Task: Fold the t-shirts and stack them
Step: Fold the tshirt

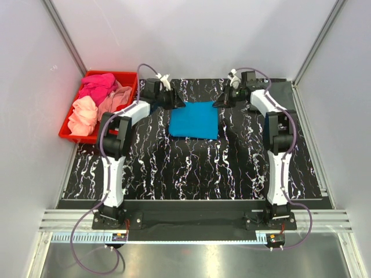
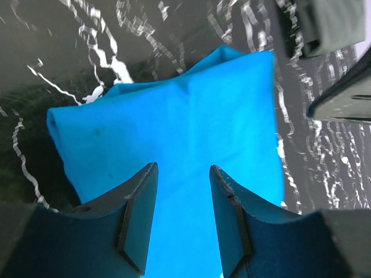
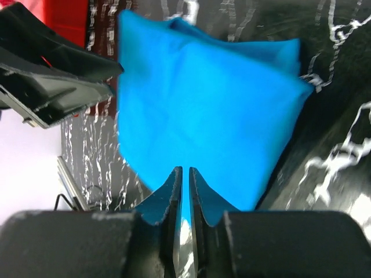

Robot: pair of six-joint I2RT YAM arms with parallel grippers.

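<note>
A bright blue t-shirt [image 1: 194, 120] lies folded into a rough square at the back middle of the mat. My left gripper [image 1: 179, 104] is at its back left corner, jaws open over the cloth [image 2: 174, 133] and holding nothing. My right gripper [image 1: 219, 103] is at its back right corner, jaws shut with only a hairline gap and nothing between them, just above the cloth's edge [image 3: 203, 104]. Hot pink [image 1: 97, 86], peach [image 1: 84, 114] and salmon [image 1: 119, 97] shirts lie crumpled in the red bin. The dark grey shirt lies flat at the back right corner of the mat.
The red plastic bin [image 1: 68, 136] stands at the back left beside the black marbled mat [image 1: 191, 168]. White walls close in the left, back and right. A metal rail [image 1: 191, 223] runs along the near edge by the arm bases.
</note>
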